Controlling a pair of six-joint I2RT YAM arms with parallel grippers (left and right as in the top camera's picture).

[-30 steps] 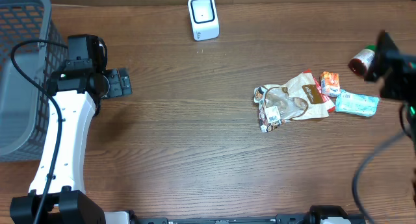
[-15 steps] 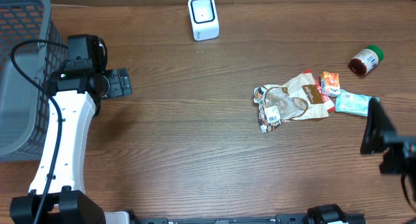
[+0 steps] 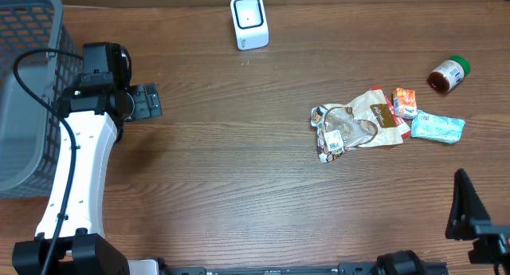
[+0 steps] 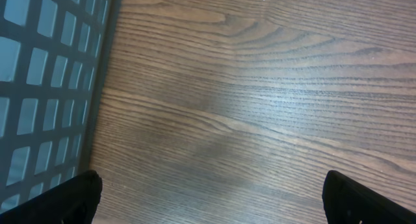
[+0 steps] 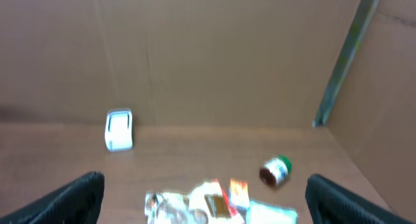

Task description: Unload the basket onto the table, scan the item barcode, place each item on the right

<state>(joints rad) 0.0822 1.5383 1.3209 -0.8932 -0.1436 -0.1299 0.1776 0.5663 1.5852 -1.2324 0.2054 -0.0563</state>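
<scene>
The items lie in a loose group on the right of the wooden table: a crumpled brown-and-white snack packet (image 3: 355, 125), a small orange packet (image 3: 404, 102), a teal packet (image 3: 437, 127) and a jar with a green lid (image 3: 448, 73). A white barcode scanner (image 3: 249, 21) stands at the back centre. My right gripper (image 3: 467, 211) is at the front right corner, apart from the items. In the right wrist view it (image 5: 207, 201) is open and empty, facing the snack packet (image 5: 188, 204), jar (image 5: 275, 170) and scanner (image 5: 119, 129). My left gripper (image 3: 146, 101) is open over bare wood (image 4: 211, 201).
A grey mesh basket (image 3: 24, 92) fills the left edge, right beside the left arm; its wall (image 4: 45, 74) shows in the left wrist view. Cardboard walls stand behind the table in the right wrist view.
The right arm has drawn back from beside the jar at the far right toward the front right corner. The left arm and the items have not moved.
</scene>
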